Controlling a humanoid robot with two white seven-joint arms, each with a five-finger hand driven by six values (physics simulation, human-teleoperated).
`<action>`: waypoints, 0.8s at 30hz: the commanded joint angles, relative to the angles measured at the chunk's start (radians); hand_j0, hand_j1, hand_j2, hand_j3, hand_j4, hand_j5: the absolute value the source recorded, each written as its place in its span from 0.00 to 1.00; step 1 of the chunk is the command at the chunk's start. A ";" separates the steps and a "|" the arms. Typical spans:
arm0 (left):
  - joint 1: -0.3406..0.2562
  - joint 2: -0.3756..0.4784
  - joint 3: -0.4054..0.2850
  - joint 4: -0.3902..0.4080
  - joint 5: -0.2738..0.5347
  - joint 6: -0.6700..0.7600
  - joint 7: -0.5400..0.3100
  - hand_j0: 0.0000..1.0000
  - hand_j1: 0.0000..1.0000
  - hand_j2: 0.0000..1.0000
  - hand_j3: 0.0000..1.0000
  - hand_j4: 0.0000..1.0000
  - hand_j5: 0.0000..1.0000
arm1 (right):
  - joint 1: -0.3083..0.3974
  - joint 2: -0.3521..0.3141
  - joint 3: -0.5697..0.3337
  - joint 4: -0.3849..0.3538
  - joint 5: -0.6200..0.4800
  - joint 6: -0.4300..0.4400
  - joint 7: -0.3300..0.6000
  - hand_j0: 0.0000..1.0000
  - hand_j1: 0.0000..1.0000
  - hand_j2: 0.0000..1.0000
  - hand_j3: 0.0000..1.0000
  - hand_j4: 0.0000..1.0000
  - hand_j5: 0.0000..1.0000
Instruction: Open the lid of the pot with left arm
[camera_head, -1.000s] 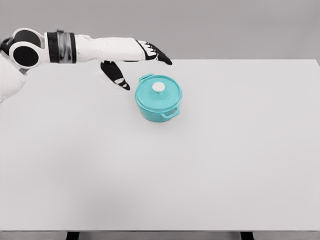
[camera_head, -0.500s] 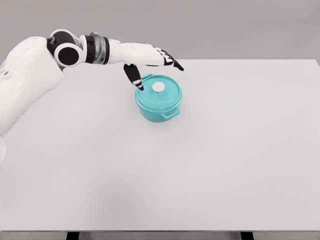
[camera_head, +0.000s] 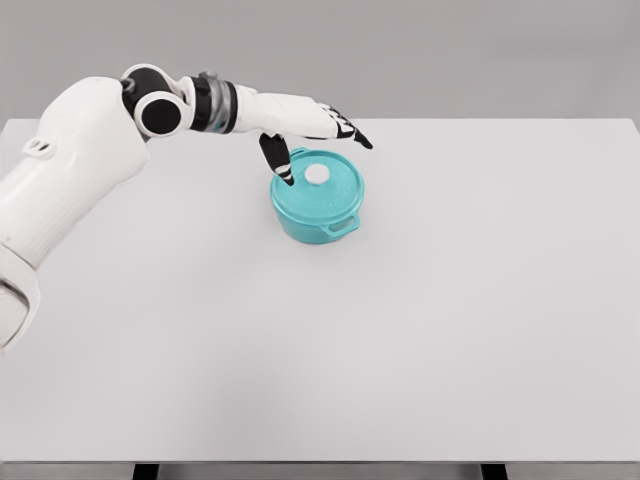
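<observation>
The left hand (camera_head: 305, 128) reached from the upper left, fingers spread, grasping nothing. It hovered above the teal pot (camera_head: 317, 198), whose lid (camera_head: 322, 180) remained on.

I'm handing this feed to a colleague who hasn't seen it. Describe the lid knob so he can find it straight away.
Start at the big white table; the only object on it is a teal pot, midway between left and right, toward the far edge. Its matching teal lid is on, and the knob is the small white disc at its centre, just right of the left hand's dark thumb. It is the one white spot on the teal.
</observation>
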 joint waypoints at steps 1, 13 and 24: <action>0.000 -0.005 0.002 0.009 0.005 0.003 0.000 1.00 1.00 1.00 1.00 1.00 1.00 | 0.000 0.000 0.000 0.000 0.001 0.000 0.000 1.00 1.00 1.00 1.00 1.00 1.00; 0.005 -0.005 -0.014 0.006 0.005 0.003 0.000 0.88 0.88 0.88 0.88 0.88 0.88 | 0.000 0.000 0.000 0.000 0.001 0.000 0.000 1.00 1.00 1.00 1.00 1.00 1.00; 0.008 -0.003 -0.015 0.011 -0.016 0.003 0.000 0.85 0.85 0.85 0.85 0.85 0.85 | 0.000 0.000 0.000 0.000 0.001 0.000 0.000 1.00 1.00 1.00 1.00 1.00 1.00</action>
